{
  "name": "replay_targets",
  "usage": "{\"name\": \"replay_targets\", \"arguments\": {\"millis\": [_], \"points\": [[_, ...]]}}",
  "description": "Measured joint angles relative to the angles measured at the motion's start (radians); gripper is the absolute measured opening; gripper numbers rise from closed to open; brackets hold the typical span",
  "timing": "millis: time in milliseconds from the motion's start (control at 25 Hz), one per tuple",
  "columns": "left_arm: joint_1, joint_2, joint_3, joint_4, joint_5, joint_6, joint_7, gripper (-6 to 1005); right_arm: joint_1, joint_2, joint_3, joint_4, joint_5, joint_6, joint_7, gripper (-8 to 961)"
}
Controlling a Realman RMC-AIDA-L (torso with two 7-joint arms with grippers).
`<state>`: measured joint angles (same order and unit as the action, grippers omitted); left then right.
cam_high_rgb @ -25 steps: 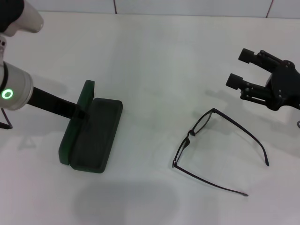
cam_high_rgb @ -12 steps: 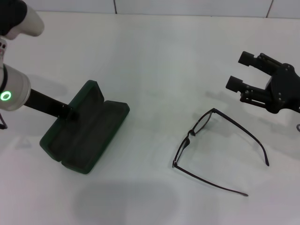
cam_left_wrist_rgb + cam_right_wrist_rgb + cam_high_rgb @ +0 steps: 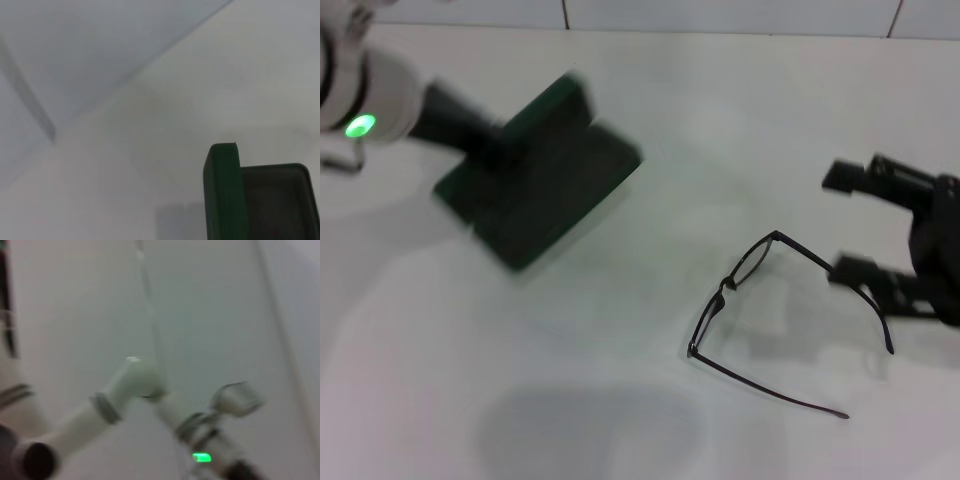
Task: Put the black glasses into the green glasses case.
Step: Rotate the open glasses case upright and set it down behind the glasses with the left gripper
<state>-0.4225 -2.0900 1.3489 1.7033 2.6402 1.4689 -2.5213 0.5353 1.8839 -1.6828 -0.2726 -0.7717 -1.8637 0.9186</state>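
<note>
We find the black glasses [image 3: 775, 318] on the bench [image 3: 640, 430] just left of the right gripper's [image 3: 855, 225] spread jaws; the green glasses case [image 3: 540, 185] sits at the left jaws.

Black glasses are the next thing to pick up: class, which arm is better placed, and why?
Probably the right. The right claw is open beside the black glasses on the table, while the left claw holds the open green glasses case farther left.

Place: robot test bench (lab-like) | Evidence: bare white tabletop [image 3: 640, 130], plain white panelled wall [image 3: 720, 15] behind
</note>
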Motion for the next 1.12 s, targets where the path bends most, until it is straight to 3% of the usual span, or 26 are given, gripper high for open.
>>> {"name": "replay_targets", "arguments": {"millis": [160,400,760,1120], "points": [[-0.066,-0.001,0.048,-0.045,-0.054,-0.133,0.267,201,0.022,-0.002,0.000,-0.001,-0.072,-0.071,0.042,819],[-0.184,-0.001,0.084,-0.216,-0.153,-0.274,0.532,204,-0.007,0.020,0.000,-0.002,-0.098,-0.074,0.051,818],[-0.337,-0.002,0.195,-0.501,-0.134,-0.381,0.614,208,-0.063,0.030,0.049,0.001,-0.101,-0.053,0.045,816],[-0.351,-0.005,0.300,-0.526,-0.088,-0.421,0.610,213,-0.065,0.036,0.053,0.001,-0.101,-0.015,0.042,814]]}}
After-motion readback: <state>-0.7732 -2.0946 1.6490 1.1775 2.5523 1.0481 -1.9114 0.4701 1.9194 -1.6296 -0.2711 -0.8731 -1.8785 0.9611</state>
